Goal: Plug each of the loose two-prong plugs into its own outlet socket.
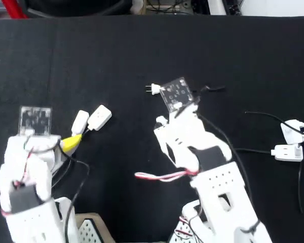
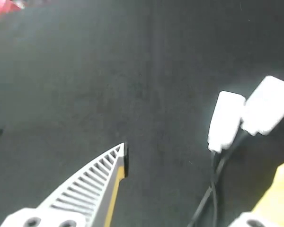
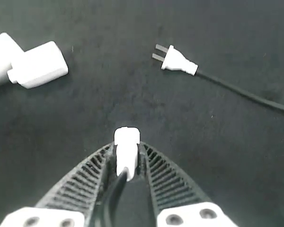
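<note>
White hard-plastic plug body (image 3: 127, 142), judged light, rigid, slick, sits pinched by its sides in right gripper (image 3: 127, 151); left gripper (image 2: 201, 163) spread.

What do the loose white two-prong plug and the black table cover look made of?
The loose white two-prong plug looks like smooth moulded plastic, evenly white with rounded edges; its two prongs look like bare metal, pale grey. The black table cover seems matte cloth or felt, faintly mottled with no glare.
</note>
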You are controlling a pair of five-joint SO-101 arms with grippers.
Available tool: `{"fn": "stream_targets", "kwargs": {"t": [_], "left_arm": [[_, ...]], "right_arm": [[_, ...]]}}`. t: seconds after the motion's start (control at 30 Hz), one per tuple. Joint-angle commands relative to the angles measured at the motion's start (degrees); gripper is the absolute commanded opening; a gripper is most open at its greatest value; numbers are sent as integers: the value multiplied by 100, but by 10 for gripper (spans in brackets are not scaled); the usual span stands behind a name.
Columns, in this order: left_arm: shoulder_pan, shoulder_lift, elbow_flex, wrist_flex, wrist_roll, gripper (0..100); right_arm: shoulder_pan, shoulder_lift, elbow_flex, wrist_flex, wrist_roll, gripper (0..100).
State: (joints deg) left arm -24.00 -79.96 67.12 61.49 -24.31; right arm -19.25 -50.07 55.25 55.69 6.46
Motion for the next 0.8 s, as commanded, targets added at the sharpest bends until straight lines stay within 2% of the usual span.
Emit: {"fn": "stream_targets", "kwargs": {"t": [0.0, 0.1, 0.23, 0.4, 0.6, 0.77], "left_arm": [[259, 1916, -971, -193, -79, 456], [382, 2901, -1059, -835, -545, 456], [453, 4026, -1138, -1565, -1345, 456], [409, 5222, -1886, -1705, -1415, 445], [708, 6295, -2730, -1697, -1407, 302], [1024, 7051, -3116, -1697, -1407, 242]], "right_arm": [[105, 848, -673, 53, 360, 13], [360, 1604, -1051, -35, 897, 12], [897, 2352, -1473, -264, 756, 12], [932, 2844, -1640, -290, 765, 12], [932, 2888, -1613, -404, 774, 12], [941, 2905, -1613, -404, 774, 13]]}}
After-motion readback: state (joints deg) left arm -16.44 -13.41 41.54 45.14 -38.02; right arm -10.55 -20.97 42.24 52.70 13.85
